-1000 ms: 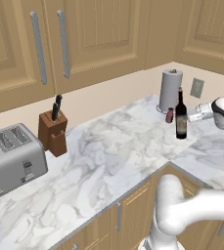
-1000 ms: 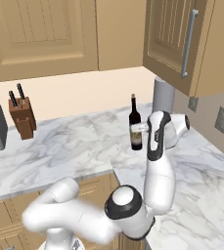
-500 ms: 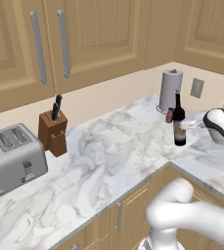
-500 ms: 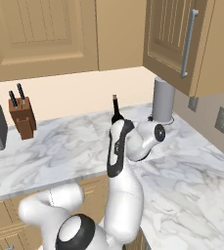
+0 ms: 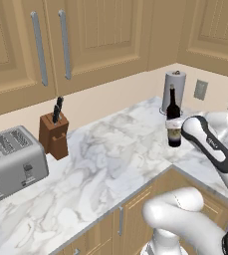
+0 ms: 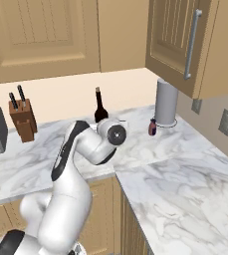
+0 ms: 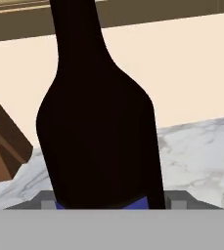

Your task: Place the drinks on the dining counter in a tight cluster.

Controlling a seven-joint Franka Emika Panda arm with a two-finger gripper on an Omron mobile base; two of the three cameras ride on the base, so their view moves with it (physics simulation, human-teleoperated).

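The tall dark wine bottle (image 5: 173, 115) with a pale label is held up above the back right of a marble counter, and my gripper (image 5: 174, 133) is shut on its lower body. In the hand view the wine bottle (image 7: 101, 122) looms large between my fingertips (image 7: 177, 200). In the right base view the wine bottle (image 6: 99, 106) rises behind my wrist. A small reddish dark-capped bottle (image 6: 152, 127) stands apart to its right, by the paper towel roll. The dining counter is out of view.
A paper towel roll (image 5: 174, 91) stands in the corner behind the bottle. A wooden knife block (image 5: 54, 134) and a grey toaster (image 5: 11, 162) sit further left on the marble counter (image 5: 110, 164). Wall cabinets hang overhead.
Neither base view has shifted, so the camera has not moved. In the right base view the wine bottle and my hand have gone left, away from the paper towel roll.
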